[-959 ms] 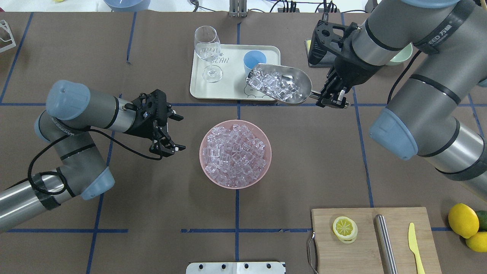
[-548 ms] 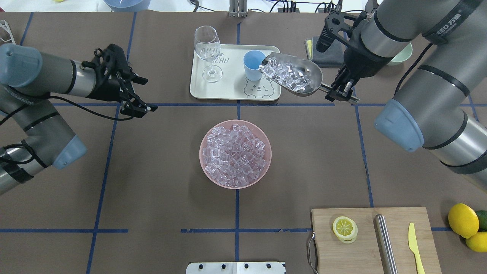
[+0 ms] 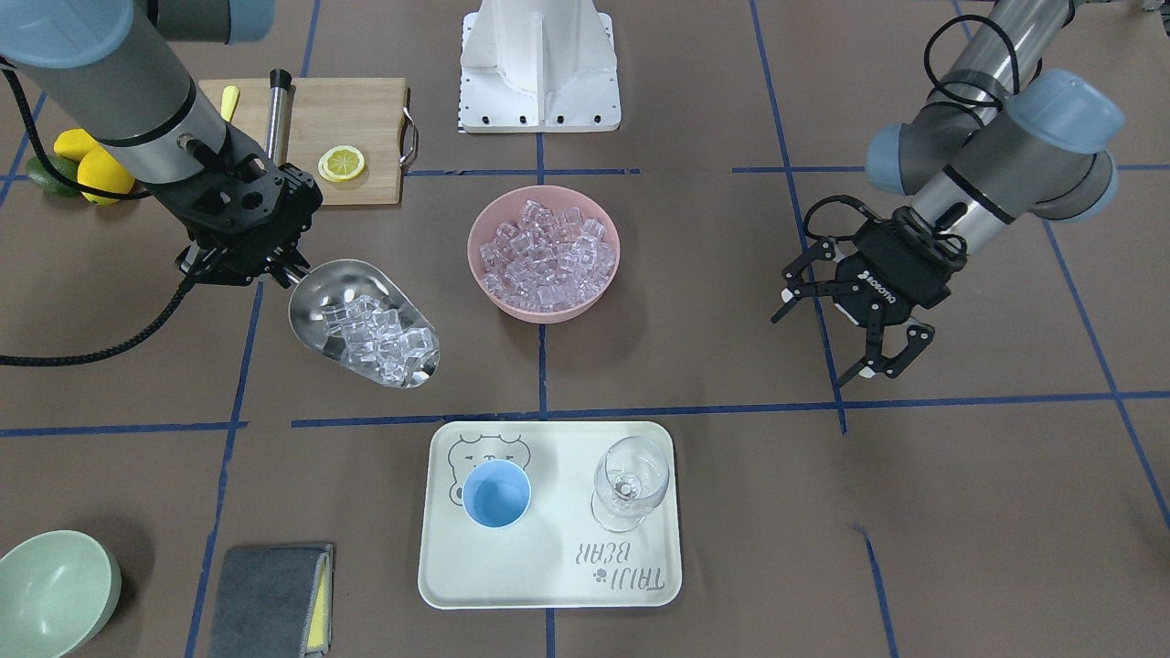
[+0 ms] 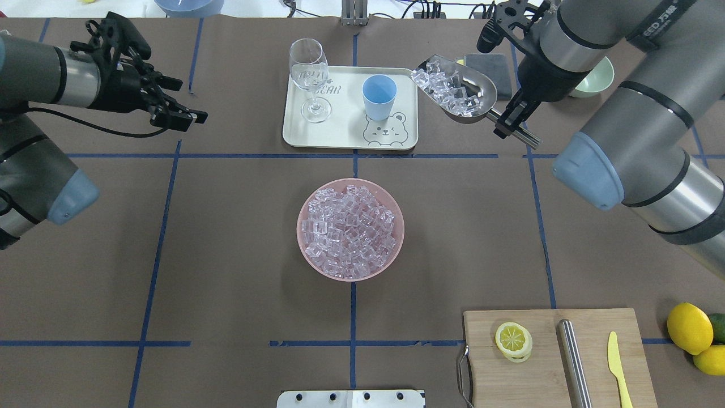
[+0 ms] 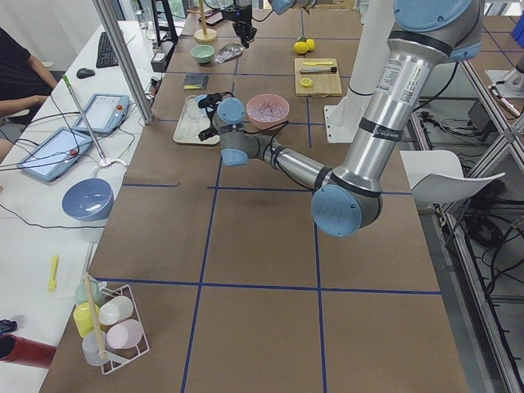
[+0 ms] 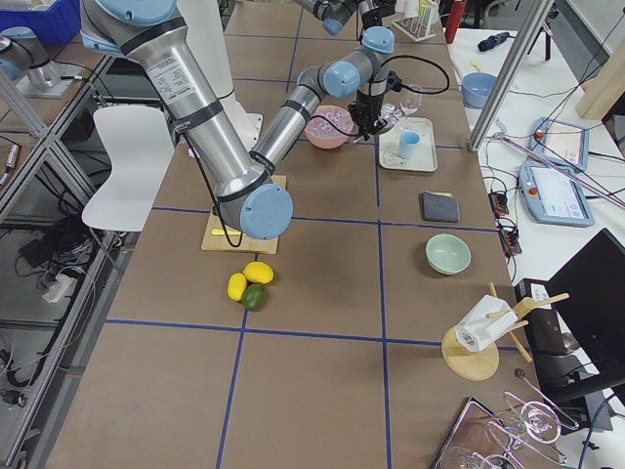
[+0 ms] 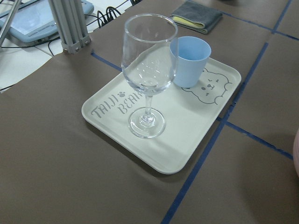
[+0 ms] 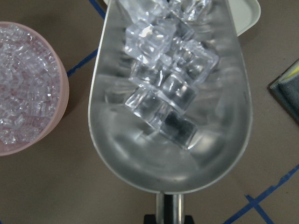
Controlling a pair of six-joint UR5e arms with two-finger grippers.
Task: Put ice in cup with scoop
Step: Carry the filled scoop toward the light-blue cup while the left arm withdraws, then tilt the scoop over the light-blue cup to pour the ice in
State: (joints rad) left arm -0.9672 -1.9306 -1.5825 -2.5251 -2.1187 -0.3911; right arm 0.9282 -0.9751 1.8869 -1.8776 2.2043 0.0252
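Brown paper crossed with blue tape covers the table (image 4: 226, 255) where a two-armed robot works at an ice-serving job. Its right gripper (image 4: 508, 120) has its fingers clamped on the thin rod handle of a stainless-steel scoop (image 4: 460, 93), held in the air off one corner of the cream tray (image 4: 294, 135), mouth toward the tray and short of the cup. The left gripper (image 4: 190, 102) hovers to the other side of the tray, fingers spread and holding nothing. A pink bowl (image 4: 300, 226) heaped with more cubes sits at the table's centre. On the tray, beside a wine glass (image 4: 308, 79), stands the light-blue cup (image 4: 379, 96), upright and with no cubes visible inside. Ice (image 8: 168, 79) lies piled in the scoop's trough, crowded toward the open end. By the look of it, the hard, glassy cubes are slick and loose and will slide out together once the trough tips, so a slow tilt seems wise; the scoop's mouth is wider than the cup, which looks light enough to topple. The smooth rod could twist under the load, so a firm hold close to the trough suits best.
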